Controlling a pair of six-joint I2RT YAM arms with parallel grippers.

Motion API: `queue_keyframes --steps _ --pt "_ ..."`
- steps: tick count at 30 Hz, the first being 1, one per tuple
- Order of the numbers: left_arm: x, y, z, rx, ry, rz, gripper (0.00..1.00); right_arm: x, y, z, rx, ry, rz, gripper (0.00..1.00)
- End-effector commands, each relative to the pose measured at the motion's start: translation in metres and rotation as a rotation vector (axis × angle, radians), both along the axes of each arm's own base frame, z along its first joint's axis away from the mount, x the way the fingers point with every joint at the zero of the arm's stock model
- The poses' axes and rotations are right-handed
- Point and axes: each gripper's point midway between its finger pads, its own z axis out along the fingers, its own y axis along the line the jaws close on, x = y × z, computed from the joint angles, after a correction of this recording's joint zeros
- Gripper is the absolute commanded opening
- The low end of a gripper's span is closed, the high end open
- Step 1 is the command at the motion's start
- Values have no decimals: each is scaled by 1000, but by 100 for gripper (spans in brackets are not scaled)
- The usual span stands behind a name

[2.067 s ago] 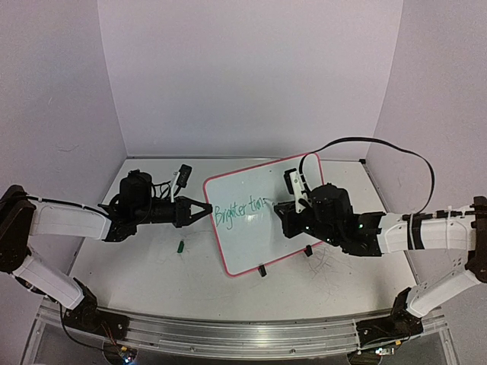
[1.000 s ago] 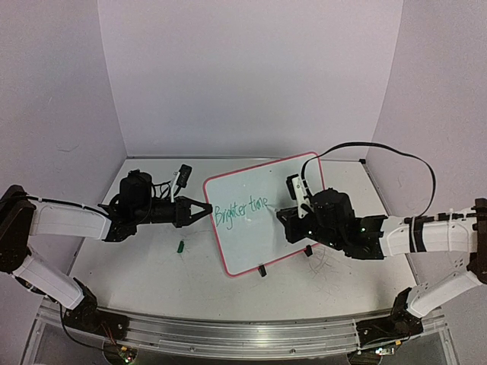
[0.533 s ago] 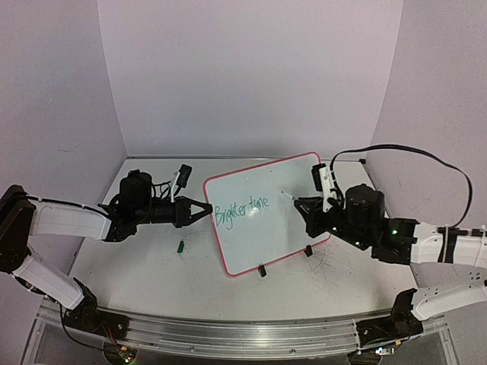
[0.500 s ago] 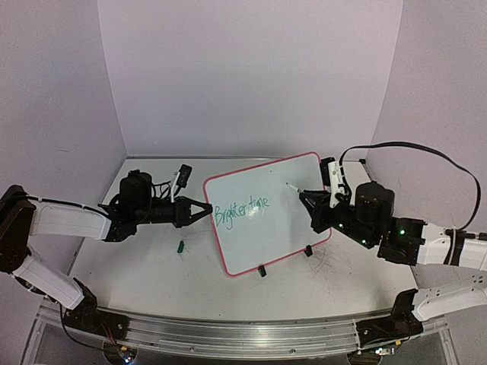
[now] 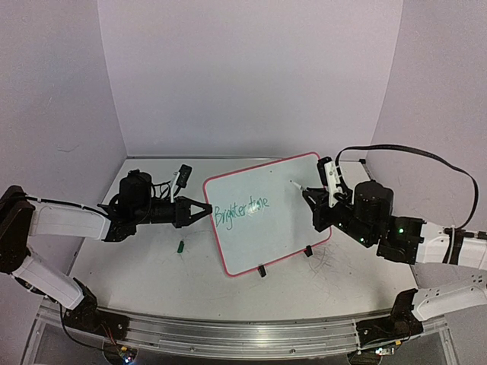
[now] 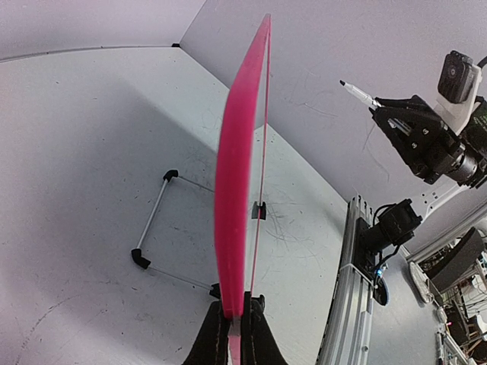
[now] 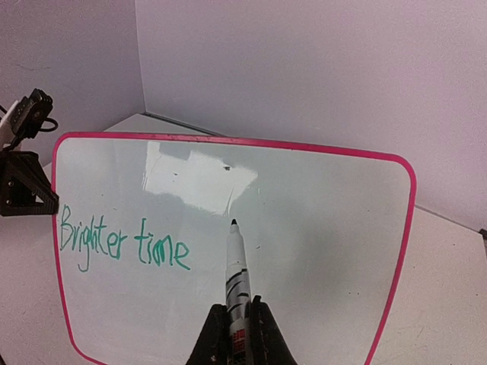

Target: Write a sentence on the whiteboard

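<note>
The whiteboard [image 5: 259,239], white with a pink frame, stands tilted at mid-table. My left gripper [image 5: 205,209] is shut on its left edge; in the left wrist view the fingers [image 6: 205,342] pinch the pink frame [image 6: 236,190] seen edge-on. The sentence [image 5: 241,211] in green reads "Brighter time" [image 7: 122,242]. My right gripper [image 5: 316,209] is shut on a white marker [image 7: 236,274]. The marker points at the board, right of the writing. Its tip [image 6: 344,83] stands clear of the surface.
A small green cap [image 5: 181,245] lies on the table left of the board. The board rests on black feet [image 5: 262,270] and a wire stand [image 6: 156,220] behind it. Purple walls enclose the table; a metal rail [image 5: 228,331] runs along the near edge.
The green writing grew from "Brighter tim" to "Brighter time". My right arm then drew back to the right and lifted the marker off the board. The left arm has not moved.
</note>
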Motion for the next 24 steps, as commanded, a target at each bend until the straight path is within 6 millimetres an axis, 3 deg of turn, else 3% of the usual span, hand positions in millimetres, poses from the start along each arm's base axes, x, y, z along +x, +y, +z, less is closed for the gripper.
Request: queue_keyframes --steps 1,24 --pt "6 1 19 -17 -74 17 0 7 5 18 -2 -56 -1 0" --pt "5 1 17 -13 -65 15 0 13 32 -1 -22 -12 62 0"
